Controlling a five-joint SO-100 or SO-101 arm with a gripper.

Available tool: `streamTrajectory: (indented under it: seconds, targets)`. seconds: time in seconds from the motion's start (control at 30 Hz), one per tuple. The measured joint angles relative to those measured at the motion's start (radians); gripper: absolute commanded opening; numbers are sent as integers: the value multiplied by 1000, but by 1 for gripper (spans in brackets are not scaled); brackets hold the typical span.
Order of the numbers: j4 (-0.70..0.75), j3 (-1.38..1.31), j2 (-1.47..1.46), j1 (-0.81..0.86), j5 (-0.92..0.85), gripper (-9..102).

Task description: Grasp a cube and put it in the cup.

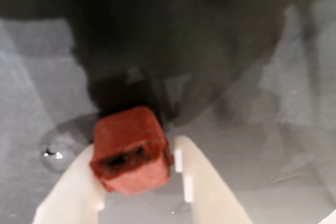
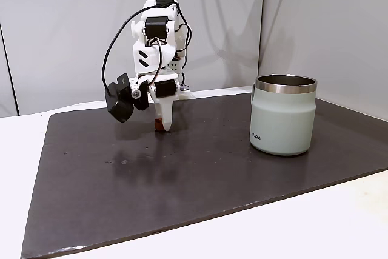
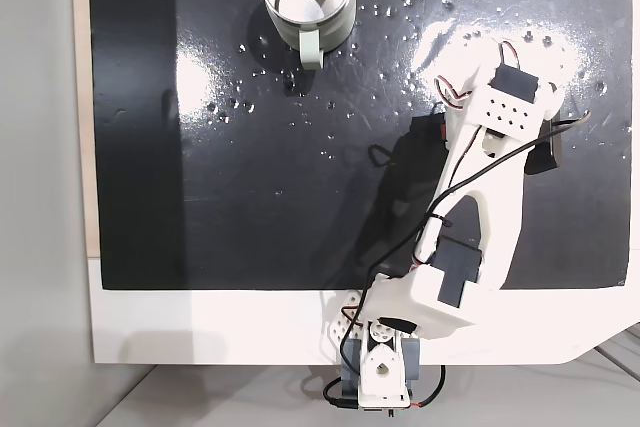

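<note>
Dark matting (image 2: 200, 174) is covering the white table (image 2: 339, 222), where the gripper (image 1: 139, 182) is pointing down with its two pale fingers (image 1: 73, 187) pressing the cube (image 1: 132, 149) between them. Well apart in a fixed view, the cup (image 2: 284, 115) is standing upright.

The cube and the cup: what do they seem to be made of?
The cube looks like matte, grainy terracotta-coloured material, maybe clay or foam, with a dark pitted hollow. The cup seems metal: bare shiny steel rim and interior, smooth pale-green coated wall.
</note>
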Motion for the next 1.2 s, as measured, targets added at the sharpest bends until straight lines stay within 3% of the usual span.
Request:
streamTrajectory:
  seconds: [0.27, 0.67, 1.2]
  targets:
    - [5, 0, 0, 2, 0, 5]
    - [150, -11, 227, -55, 31, 5]
    - [388, -337, 347, -95, 84, 5]
